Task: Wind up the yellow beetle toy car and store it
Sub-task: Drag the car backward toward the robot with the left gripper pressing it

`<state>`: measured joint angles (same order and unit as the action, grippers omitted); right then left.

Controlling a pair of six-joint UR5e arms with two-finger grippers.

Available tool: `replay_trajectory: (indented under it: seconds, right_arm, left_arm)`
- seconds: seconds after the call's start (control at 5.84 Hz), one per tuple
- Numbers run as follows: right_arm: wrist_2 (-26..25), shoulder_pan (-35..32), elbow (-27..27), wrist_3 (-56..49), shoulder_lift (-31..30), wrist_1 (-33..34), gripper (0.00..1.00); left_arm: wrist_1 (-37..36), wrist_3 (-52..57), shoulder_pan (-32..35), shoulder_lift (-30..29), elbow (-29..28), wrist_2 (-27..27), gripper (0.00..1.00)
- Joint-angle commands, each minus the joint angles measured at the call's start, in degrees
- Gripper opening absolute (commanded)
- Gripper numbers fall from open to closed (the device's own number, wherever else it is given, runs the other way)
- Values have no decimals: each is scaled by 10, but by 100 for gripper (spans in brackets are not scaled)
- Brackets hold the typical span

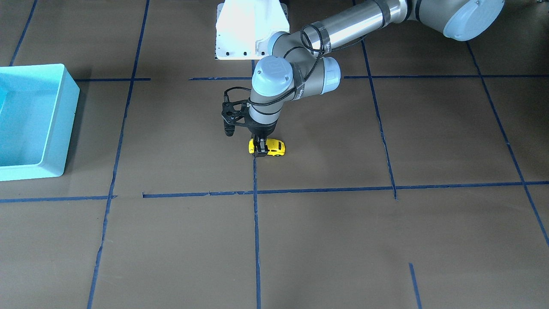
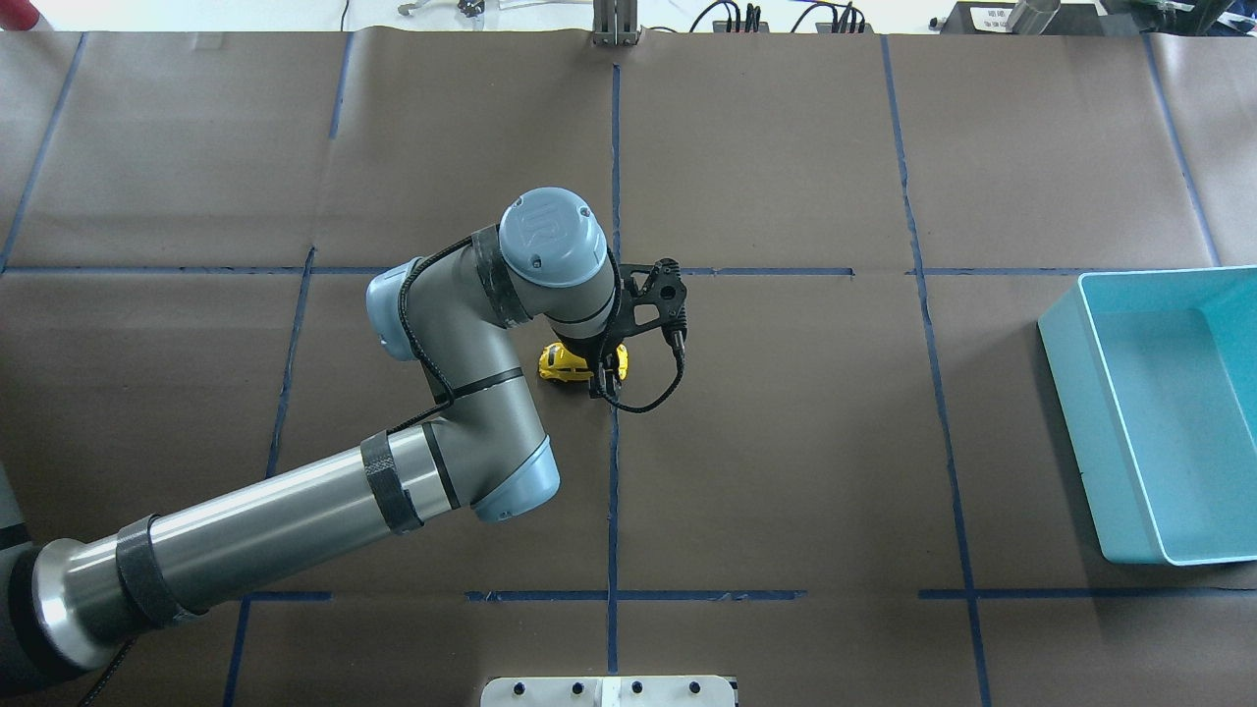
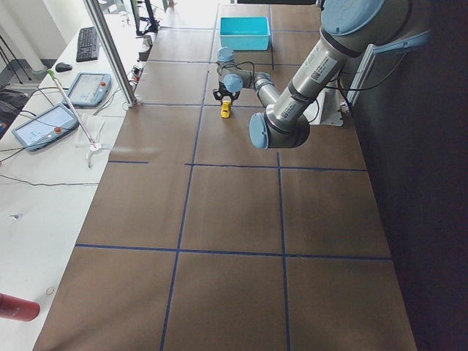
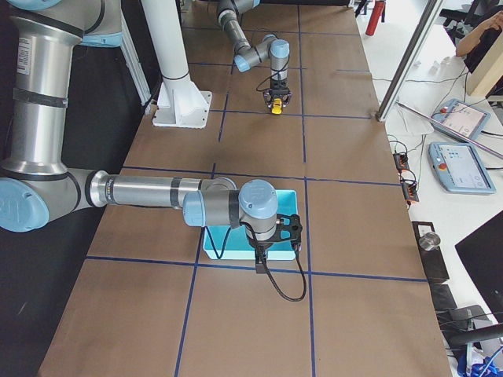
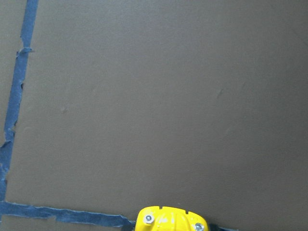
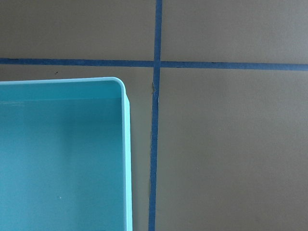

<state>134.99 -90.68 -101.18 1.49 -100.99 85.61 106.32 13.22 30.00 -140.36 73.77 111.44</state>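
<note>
Centrally, the yellow beetle toy car [image 1: 272,147] sat wheels-down on the brown paper-covered table [image 1: 343,240], on a blue tape line [image 1: 256,223]. The left gripper [image 1: 259,149] pointed straight down, its fingers clamped across one end of the car. The turquoise bin [image 1: 68,124] stood well apart, on the robot's right. The right gripper [image 4: 259,265] hung over the bin's rim; whether it was clenched or released, I cannot tell.
</note>
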Motion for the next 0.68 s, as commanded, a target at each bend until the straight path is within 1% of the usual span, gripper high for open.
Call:
replay_trajectory:
  seconds: [0.0,0.51]
  right_arm:
    - [0,2,-1,0,2,0,100]
    - [0,3,-2,0,2,0,100]
  left_arm:
    - [6,1,1,17,12,0,0]
    - [7,16,8,36,34,-2,0]
